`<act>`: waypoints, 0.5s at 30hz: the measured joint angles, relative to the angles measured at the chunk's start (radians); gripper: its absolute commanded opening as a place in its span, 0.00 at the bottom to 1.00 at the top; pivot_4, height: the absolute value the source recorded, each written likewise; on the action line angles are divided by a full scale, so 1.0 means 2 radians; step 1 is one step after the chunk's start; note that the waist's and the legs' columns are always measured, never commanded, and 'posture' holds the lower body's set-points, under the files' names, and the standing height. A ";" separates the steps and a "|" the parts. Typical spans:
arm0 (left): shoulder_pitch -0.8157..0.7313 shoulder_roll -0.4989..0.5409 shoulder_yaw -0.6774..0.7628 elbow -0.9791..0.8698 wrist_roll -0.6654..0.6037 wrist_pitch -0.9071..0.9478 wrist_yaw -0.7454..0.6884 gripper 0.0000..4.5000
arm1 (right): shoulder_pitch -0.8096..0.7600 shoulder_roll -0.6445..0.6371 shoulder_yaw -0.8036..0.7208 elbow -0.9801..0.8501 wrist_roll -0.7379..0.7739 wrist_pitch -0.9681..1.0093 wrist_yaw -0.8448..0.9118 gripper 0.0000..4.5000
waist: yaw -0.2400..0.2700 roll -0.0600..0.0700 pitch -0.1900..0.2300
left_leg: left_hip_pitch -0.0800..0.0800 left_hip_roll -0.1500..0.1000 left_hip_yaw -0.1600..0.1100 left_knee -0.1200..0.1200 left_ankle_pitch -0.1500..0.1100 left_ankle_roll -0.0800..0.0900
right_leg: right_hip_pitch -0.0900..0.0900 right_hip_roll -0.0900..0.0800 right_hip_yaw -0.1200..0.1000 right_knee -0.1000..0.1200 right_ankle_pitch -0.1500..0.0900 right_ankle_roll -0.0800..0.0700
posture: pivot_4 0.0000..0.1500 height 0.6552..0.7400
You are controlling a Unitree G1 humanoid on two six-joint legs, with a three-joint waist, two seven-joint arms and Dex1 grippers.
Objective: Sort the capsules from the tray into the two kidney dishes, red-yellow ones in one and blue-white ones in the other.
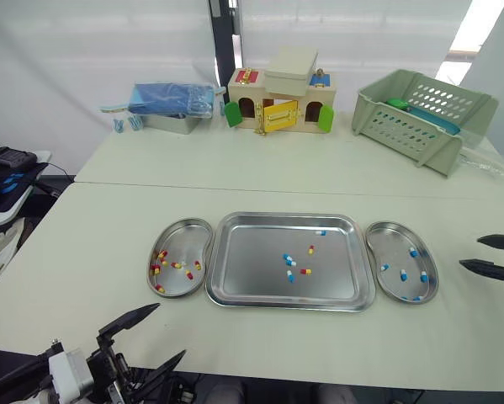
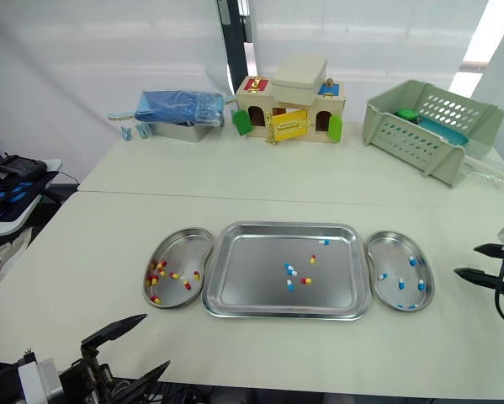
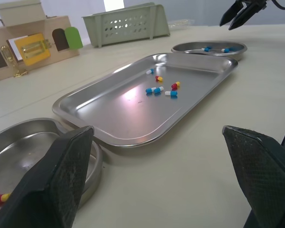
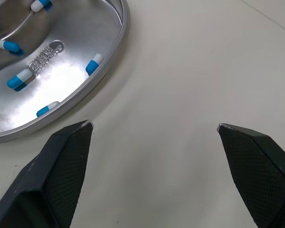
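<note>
A steel tray [image 1: 235,286] lies mid-table with a few capsules: blue-white ones [image 1: 289,260] and red-yellow ones [image 1: 305,271]. Left of it a kidney dish [image 1: 169,240] holds several red-yellow capsules [image 1: 159,257]. The kidney dish [image 1: 395,234] on the right holds several blue-white capsules [image 1: 403,274]. My left gripper [image 1: 151,335] is open near the table's front edge, below the left dish. My right gripper [image 1: 480,253] is open just right of the right dish, over bare table. Nothing is held by either.
At the back stand a wooden toy house [image 1: 281,101], a green slotted basket [image 1: 424,114] and a metal box with blue packets [image 1: 172,105]. A seam crosses the table behind the dishes.
</note>
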 measured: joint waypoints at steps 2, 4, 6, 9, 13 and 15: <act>0.000 -0.001 0.000 0.005 0.000 -0.004 0.000 1.00 | -0.007 0.000 0.002 0.006 -0.002 -0.005 0.003 0.98 | 0.000 0.000 0.000 | 0.000 0.000 0.000 0.000 0.000 0.000 | 0.000 0.000 0.000 0.000 0.000 0.000 | 1.00 1.00; 0.000 -0.001 0.000 0.010 0.001 -0.006 0.000 1.00 | -0.017 0.000 0.005 0.016 -0.003 -0.013 0.006 0.98 | 0.000 0.000 0.000 | 0.000 0.000 0.000 0.000 0.000 0.000 | 0.000 0.000 0.000 0.000 0.000 0.000 | 1.00 1.00; -0.002 -0.001 0.000 0.013 0.002 -0.007 0.001 1.00 | -0.021 0.000 0.008 0.025 -0.003 -0.020 0.008 0.98 | 0.000 0.000 0.000 | 0.000 0.000 0.000 0.000 0.000 0.000 | 0.000 0.000 0.000 0.000 0.000 0.000 | 1.00 1.00; -0.009 -0.001 0.000 0.013 0.005 -0.007 0.001 1.00 | -0.022 0.000 0.010 0.029 -0.004 -0.024 0.011 0.98 | 0.000 0.000 0.000 | 0.000 0.000 0.000 0.000 0.000 0.000 | 0.000 0.000 0.000 0.000 0.000 0.000 | 1.00 1.00; -0.015 -0.003 -0.001 0.013 0.007 -0.007 0.001 1.00 | -0.020 0.000 0.010 0.020 -0.002 -0.024 0.017 0.98 | 0.000 0.001 0.000 | 0.000 0.000 0.000 0.000 0.000 0.000 | 0.000 0.000 0.000 0.000 0.000 0.000 | 1.00 1.00; -0.016 -0.005 -0.003 0.013 0.007 -0.007 0.000 1.00 | -0.015 0.000 0.009 0.000 0.001 -0.018 0.021 0.98 | -0.001 0.001 0.000 | 0.000 0.000 0.000 0.000 0.000 0.000 | 0.000 0.000 0.000 0.000 0.000 0.000 | 1.00 1.00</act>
